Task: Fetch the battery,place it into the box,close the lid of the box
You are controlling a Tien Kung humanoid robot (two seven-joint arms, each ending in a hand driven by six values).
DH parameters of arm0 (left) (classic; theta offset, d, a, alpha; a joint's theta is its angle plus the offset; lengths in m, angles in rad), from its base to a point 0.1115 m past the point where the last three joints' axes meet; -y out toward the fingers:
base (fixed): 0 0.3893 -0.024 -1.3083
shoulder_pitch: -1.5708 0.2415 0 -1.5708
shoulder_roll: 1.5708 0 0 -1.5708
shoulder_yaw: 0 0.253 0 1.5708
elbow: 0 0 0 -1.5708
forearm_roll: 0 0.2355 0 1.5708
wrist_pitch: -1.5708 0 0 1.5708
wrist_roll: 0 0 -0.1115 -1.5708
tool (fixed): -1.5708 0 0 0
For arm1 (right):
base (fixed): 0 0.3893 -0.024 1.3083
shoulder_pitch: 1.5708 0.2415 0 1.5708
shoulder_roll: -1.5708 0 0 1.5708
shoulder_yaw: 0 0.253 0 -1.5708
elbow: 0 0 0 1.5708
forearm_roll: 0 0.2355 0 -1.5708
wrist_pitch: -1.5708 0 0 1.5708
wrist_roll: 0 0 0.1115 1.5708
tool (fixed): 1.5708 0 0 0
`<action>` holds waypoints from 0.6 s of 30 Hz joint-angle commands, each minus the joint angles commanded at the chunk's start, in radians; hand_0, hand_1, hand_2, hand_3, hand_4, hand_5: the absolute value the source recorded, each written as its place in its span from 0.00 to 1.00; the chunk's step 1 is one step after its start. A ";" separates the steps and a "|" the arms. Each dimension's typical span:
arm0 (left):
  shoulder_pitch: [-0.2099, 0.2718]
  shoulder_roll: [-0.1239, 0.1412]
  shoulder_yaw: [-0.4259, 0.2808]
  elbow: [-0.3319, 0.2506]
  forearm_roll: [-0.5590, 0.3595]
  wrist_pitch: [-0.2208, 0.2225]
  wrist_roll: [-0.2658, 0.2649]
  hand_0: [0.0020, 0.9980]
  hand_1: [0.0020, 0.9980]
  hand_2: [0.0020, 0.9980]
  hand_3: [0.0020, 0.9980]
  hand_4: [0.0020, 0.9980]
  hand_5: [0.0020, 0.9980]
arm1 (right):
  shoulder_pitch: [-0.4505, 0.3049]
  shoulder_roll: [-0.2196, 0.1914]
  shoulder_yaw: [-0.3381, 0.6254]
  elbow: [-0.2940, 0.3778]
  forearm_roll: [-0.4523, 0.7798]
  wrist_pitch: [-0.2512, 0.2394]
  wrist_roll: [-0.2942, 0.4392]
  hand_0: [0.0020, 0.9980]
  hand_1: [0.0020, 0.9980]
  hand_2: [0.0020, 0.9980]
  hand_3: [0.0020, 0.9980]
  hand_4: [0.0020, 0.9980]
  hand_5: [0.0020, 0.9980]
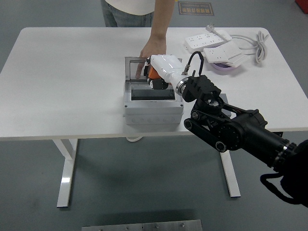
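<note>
**Head view: right hand over the open box, lid propped from behind**

Head view shows the right hand (158, 77) reaching in from the lower right, its white shell sitting above the rear edge of the grey box (153, 105). The box stands near the front of the white surface (72, 72), its dark opening facing up.

The clear lid (136, 68) stands upright at the back. A person's hand (148, 54) rests against it from the far side, probably to keep it from dropping shut while the robot works over the opening.

Fingers: black and white parts show under the white shell, curled downward. Whether they grip the battery I cannot tell; the shell partly hides them. I cannot make out the battery for certain anywhere, neither on the surface nor in the dark opening, so it may be in the hand or already in the box.

Judgement: placing step; lid closing not yet done.

Left arm not visible. Power strips (211, 41) lie at the far right, well apart from the box.
</note>
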 joint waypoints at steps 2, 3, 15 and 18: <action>-0.001 0.000 -0.001 0.000 0.002 0.000 0.001 0.65 0.71 0.54 0.54 0.43 0.00 | 0.000 0.010 -0.002 -0.008 0.002 -0.006 0.003 0.18 0.23 0.27 0.33 0.11 0.00; -0.001 0.001 -0.002 0.000 0.004 -0.001 0.001 0.65 0.71 0.54 0.54 0.43 0.00 | 0.000 0.015 -0.002 -0.013 0.004 -0.010 0.004 0.17 0.23 0.27 0.33 0.11 0.00; -0.006 0.003 -0.008 0.000 0.018 -0.006 0.006 0.65 0.71 0.54 0.54 0.42 0.00 | -0.014 0.045 -0.033 -0.056 0.019 -0.073 0.024 0.17 0.23 0.27 0.33 0.12 0.00; -0.007 0.003 -0.009 0.000 0.020 -0.007 0.006 0.65 0.71 0.54 0.54 0.42 0.00 | -0.018 0.045 -0.041 -0.064 0.024 -0.084 0.030 0.17 0.23 0.27 0.33 0.12 0.00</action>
